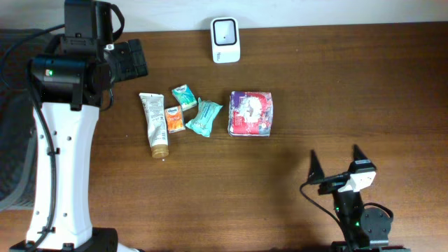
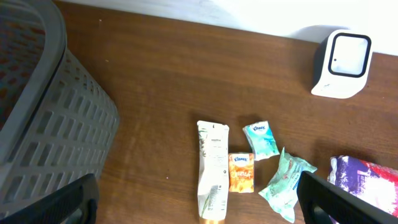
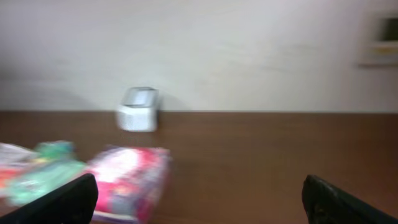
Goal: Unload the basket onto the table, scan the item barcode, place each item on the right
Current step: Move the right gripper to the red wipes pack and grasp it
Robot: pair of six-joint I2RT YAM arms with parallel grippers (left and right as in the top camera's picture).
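While both arms sit back from the goods, neither one has anything in its grip. The left hand (image 2: 198,198) is up over the back-left of the surface (image 1: 315,84). In its own camera its fingers (image 2: 68,204) are spread wide with nothing between them, looking down on the lineup. The right hand (image 1: 335,155) is off at the front-right, well apart from everything, jaws also wide apart and empty.

The items all lie loose in a rough row across the middle of the surface. On the left end is a white tube (image 1: 155,124) with a gold cap, with an orange Kleenex packet (image 1: 174,120) just beside it. A teal Kleenex packet (image 1: 185,96) sits slightly behind that, and a crinkly green pack (image 1: 204,117) comes next. A bigger purple-and-red pack (image 1: 250,113) sits a bit apart on the right end. The tube shows what looks like a barcode (image 2: 216,191) facing up near its cap end.

The white scanner (image 1: 225,40) stands at the back edge by the wall, behind the row and not touching any of it. A grey slatted basket (image 2: 43,118) sits off to the left, seen in the left wrist view. The right wrist view is pretty blurry, so only the scanner and the purple-and-red pack read clearly there.
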